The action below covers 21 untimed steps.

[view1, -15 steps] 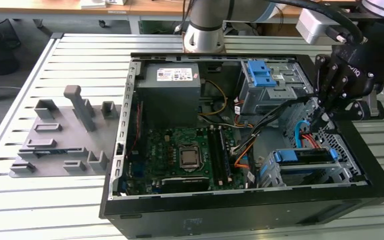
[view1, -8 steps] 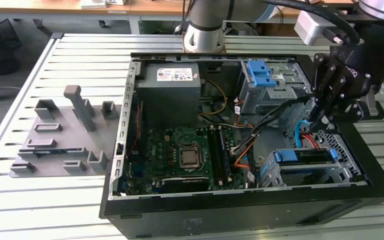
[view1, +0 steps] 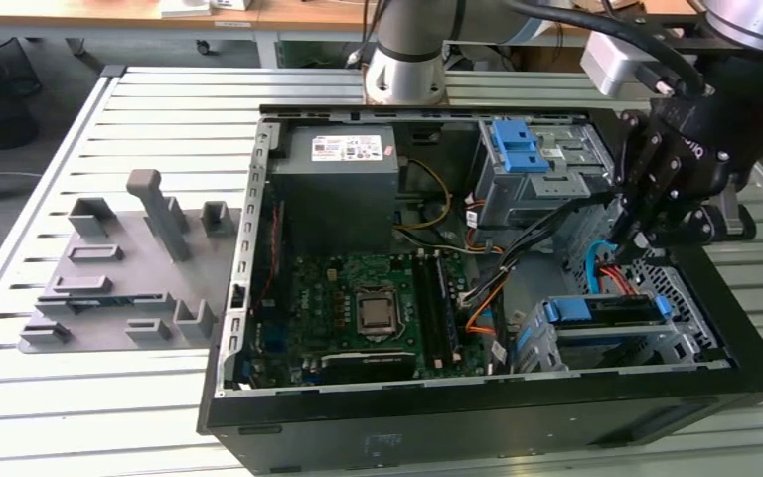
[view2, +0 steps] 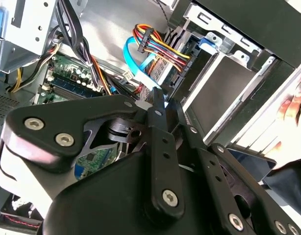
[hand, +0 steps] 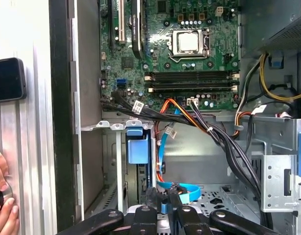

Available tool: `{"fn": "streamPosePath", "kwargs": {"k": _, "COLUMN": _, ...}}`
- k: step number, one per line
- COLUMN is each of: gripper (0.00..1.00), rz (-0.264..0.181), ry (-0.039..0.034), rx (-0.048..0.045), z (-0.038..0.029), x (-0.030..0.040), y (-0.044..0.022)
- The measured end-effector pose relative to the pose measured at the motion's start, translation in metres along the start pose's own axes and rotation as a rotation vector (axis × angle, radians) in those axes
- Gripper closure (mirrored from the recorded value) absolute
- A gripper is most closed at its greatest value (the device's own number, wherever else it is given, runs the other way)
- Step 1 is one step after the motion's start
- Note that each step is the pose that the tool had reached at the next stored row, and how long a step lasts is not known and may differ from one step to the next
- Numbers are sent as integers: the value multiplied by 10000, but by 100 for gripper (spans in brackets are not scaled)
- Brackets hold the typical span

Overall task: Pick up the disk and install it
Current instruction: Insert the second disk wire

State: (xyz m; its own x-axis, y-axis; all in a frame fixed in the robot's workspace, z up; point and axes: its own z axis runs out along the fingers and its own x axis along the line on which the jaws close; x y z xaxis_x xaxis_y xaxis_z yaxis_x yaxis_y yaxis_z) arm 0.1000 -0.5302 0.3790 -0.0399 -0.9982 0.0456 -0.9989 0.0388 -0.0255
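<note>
Gripper hangs inside the open PC case, fingertips slightly apart with no part of the disk between them. The disk sits in the lower drive cage, blue carrier end up, apart from the gripper. We judge 1 step in hand: seating. Any push needs straight travel, clear of the cables.

Bright daylight, glare whitening both wrist views' edges, exterior view sharp.
</note>
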Motion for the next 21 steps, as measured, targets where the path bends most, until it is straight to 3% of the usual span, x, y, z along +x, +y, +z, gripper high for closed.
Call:
{"fn": "streamPosePath", "kwargs": {"k": 11, "gripper": 76, "rz": 0, "ry": -2, "rx": -2, "z": 91, "x": -8, "y": 2}}
{"fn": "streamPosePath", "kwargs": {"k": 13, "gripper": 84, "rz": 0, "ry": -38, "rx": -4, "z": 105, "x": -8, "y": 2}}
{"fn": "streamPosePath", "kwargs": {"k": 14, "gripper": 84, "rz": 3, "ry": -163, "rx": -10, "z": 109, "x": -8, "y": 2}}
{"fn": "streamPosePath", "kwargs": {"k": 17, "gripper": 84, "rz": 17, "ry": -710, "rx": -31, "z": 116, "x": -9, "y": 3}}
{"fn": "streamPosePath", "kwargs": {"k": 18, "gripper": 84, "rz": 20, "ry": -822, "rx": -35, "z": 124, "x": -9, "y": 3}}
{"fn": "streamPosePath", "kwargs": {"k": 21, "gripper": 84, "rz": 20, "ry": -847, "rx": -35, "z": 157, "x": -5, "y": 4}}
